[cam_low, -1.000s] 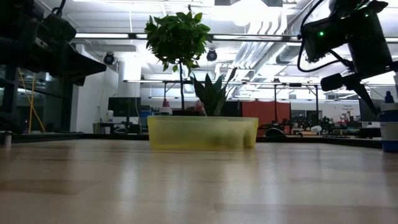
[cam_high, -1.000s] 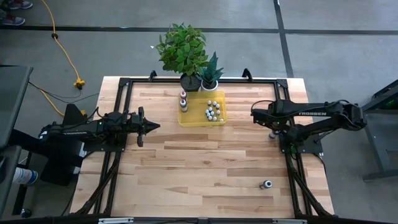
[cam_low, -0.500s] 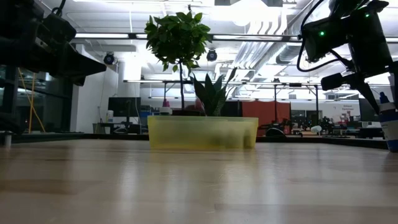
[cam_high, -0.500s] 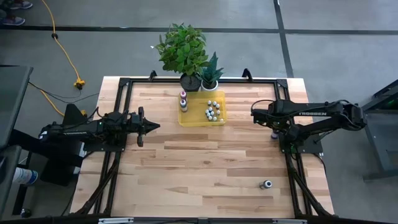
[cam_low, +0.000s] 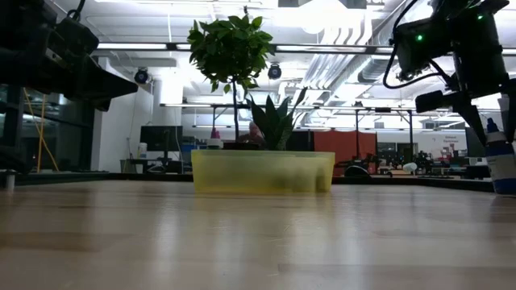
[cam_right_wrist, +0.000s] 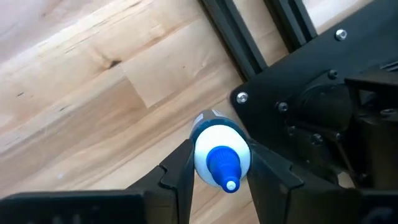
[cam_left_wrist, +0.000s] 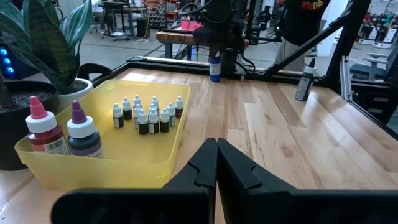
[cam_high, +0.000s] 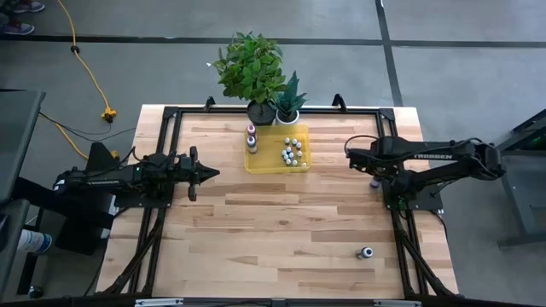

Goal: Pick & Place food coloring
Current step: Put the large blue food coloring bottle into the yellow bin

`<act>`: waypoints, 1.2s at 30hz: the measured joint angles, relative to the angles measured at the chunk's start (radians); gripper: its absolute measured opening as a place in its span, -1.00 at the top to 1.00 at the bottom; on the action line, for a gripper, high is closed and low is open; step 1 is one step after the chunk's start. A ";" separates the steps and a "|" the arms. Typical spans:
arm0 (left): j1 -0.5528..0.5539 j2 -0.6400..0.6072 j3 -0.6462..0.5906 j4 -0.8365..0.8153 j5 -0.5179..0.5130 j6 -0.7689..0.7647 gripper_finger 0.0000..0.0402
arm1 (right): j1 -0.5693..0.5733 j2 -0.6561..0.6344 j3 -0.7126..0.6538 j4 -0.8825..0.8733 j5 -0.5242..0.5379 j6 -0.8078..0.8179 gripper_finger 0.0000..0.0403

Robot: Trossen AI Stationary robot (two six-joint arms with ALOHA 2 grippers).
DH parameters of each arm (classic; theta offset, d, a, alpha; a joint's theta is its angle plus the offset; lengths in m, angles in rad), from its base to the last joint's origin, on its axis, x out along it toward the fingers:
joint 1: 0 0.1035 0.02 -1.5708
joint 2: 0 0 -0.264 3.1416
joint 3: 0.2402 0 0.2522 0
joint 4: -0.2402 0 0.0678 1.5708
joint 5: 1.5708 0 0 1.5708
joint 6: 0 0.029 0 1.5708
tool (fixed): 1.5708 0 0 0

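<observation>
High view: the right claw [cam_high: 373, 175] sits at the desk's [cam_high: 273, 217] three o'clock edge, clamped on a blue-tipped bottle [cam_high: 374, 182]; the left claw [cam_high: 207, 173] waits at nine o'clock, closed.

Low view: the bottle [cam_low: 501, 161] stands on the desk.

Right wrist view: both fingers [cam_right_wrist: 177, 171] press the bottle's [cam_right_wrist: 221, 154] white shoulder.

Left wrist view: small bottles [cam_left_wrist: 147, 114] stand inside the yellow tray [cam_left_wrist: 106, 163].

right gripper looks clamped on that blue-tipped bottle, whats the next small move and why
Probably a short straight lift. The right gripper has its fingers on both sides of the blue-tipped bottle, right beside its own arm's base near the table edge. The yellow tray with the other bottles lies off toward the plants, so it should clear the table before carrying across.
</observation>
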 joint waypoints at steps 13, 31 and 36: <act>0.000 0.000 0.000 0.000 -0.001 0.000 1.00 | 0.137 -0.162 0.000 0.003 0.012 -0.031 0.43; 0.000 0.000 0.000 0.000 -0.001 0.000 1.00 | 0.175 -0.193 0.092 0.044 0.028 -0.392 0.43; 0.000 0.000 0.000 0.000 -0.001 0.000 1.00 | 0.132 -0.128 0.145 0.139 0.007 -0.617 0.43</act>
